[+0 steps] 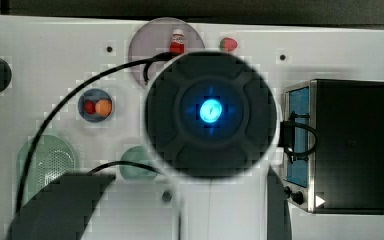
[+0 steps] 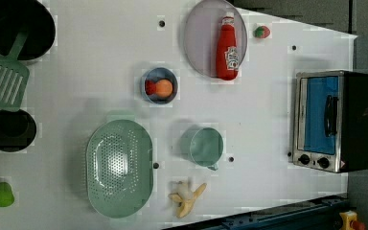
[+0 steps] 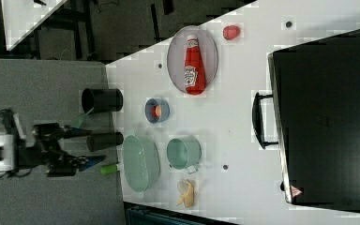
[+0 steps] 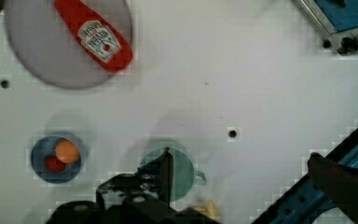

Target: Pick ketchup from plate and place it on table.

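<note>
In the left view, the far left of the white table (image 2: 100, 48) holds a black pot (image 2: 18, 26) with a green slotted spatula (image 2: 2, 76) leaning out of it. Below them are a smaller black cup (image 2: 10, 130) and a green pear-like fruit (image 2: 0, 194). Further right lies a pale green oval colander (image 2: 120, 167). Above it is a small dark blue bowl (image 2: 159, 86) holding a red ball and an orange ball. Right of the colander sits a teal cup (image 2: 203, 146), with a peeled banana (image 2: 187, 197) below it.

The plate (image 2: 201, 38) lies near the left view's top edge. The ketchup (image 2: 226, 48) lies flat on the plate's right half, with its cap toward the left view's top and its base at the plate's lower right rim. A strawberry (image 2: 262, 32) sits on the table just right of the plate. A toaster oven (image 2: 333, 120) with a blue glass door stands at the far right.

In the top view, the arm (image 1: 210, 112) hangs over the middle of the table, its round dark housing lit blue at the centre. In the wrist view, the gripper (image 4: 240, 156) is spread wide with nothing between its fingers (image 4: 166, 170). It is high over the table, to the right of the teal cup and well apart from the ketchup.
</note>
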{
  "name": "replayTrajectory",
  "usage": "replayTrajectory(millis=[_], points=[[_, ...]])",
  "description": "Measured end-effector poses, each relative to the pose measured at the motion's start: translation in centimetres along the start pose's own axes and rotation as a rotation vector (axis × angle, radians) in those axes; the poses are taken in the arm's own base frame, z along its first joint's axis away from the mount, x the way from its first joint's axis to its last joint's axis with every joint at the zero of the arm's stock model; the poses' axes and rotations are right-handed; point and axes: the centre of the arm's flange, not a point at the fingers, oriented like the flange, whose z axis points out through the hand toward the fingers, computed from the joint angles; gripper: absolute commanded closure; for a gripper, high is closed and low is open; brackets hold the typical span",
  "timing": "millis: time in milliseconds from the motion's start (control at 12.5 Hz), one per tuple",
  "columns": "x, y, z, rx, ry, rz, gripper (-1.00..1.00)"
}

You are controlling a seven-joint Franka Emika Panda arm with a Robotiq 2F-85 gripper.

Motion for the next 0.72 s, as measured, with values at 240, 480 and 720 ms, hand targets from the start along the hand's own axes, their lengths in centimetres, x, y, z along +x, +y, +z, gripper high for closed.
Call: replayTrajectory(millis=[240,480,720], points=[[1.0,-1.9,0.4,0.033,0.038,-0.054,-1.00],[3.7,-6.2,7.9,-0.011,-0.030,-0.183,-1.00],[6.7,-9.6,18.3,-0.055,-0.124,-0.331,-1.00]])
